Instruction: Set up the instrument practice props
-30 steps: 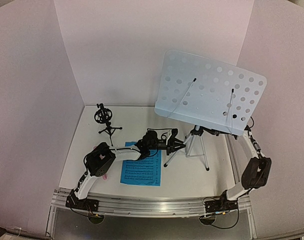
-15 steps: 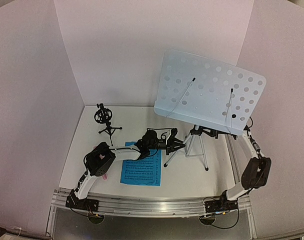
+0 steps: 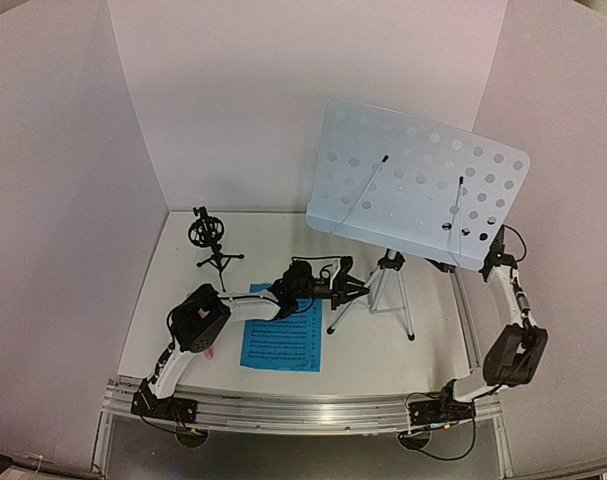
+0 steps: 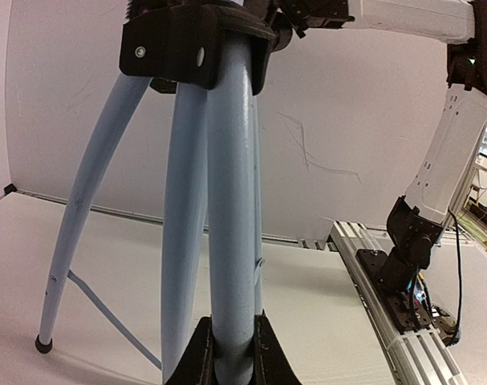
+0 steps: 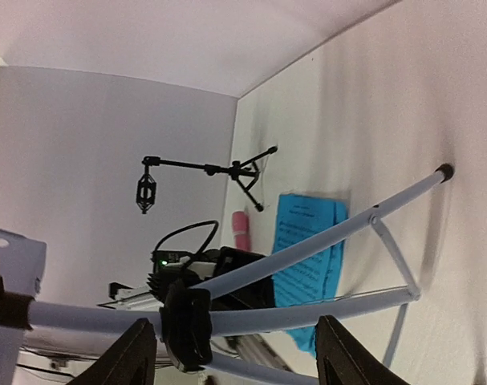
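The left jaws are clamped tight on the music stand's pole, right of centre on the table; the right jaws gape wide, gripping nothing, near the stand's right edge.

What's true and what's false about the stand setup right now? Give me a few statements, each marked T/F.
1. The left gripper is shut on a tube of the music stand. True.
2. The blue sheet music rests on the stand's desk. False: it lies flat on the table, beside the left arm.
3. The right gripper clamps the stand. False: its jaws stand wide apart, holding nothing.
4. The black tripod mic mount stands upright at the far left. True.
5. The pink microphone sits in the mount. False: it lies on the table near the sheet music.
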### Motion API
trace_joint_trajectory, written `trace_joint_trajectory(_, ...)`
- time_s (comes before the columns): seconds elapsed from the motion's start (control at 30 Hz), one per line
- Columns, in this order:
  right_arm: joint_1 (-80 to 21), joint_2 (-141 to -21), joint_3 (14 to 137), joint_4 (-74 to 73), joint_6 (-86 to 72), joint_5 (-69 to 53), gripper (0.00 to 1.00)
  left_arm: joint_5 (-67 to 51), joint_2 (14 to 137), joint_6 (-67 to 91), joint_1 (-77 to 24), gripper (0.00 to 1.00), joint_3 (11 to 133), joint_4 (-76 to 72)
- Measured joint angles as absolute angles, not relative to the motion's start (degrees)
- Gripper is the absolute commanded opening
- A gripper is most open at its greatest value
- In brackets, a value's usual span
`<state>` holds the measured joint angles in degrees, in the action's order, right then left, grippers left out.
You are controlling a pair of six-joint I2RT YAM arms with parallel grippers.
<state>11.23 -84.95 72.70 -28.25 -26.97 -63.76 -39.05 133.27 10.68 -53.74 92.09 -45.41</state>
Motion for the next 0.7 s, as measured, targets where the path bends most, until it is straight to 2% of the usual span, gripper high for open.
trace_joint_trajectory(0.17,11.2,-76.6,69.6,-28.3,-6.0,-58.1,0.73,-39.0,133.2,10.7,-53.8,0.00,91.7,-46.0)
trace_joint_trajectory(0.4,11.2,-77.5,65.3,-25.1,17.9,-57.9,0.71,-39.0,133.2,10.6,-53.7,0.00,91.7,-46.1)
trace_joint_trajectory(0.7,11.2,-80.4,57.1,-2.4,35.4,-59.7,0.69,-39.2,133.2,10.6,-53.7,0.00,91.7,-46.1)
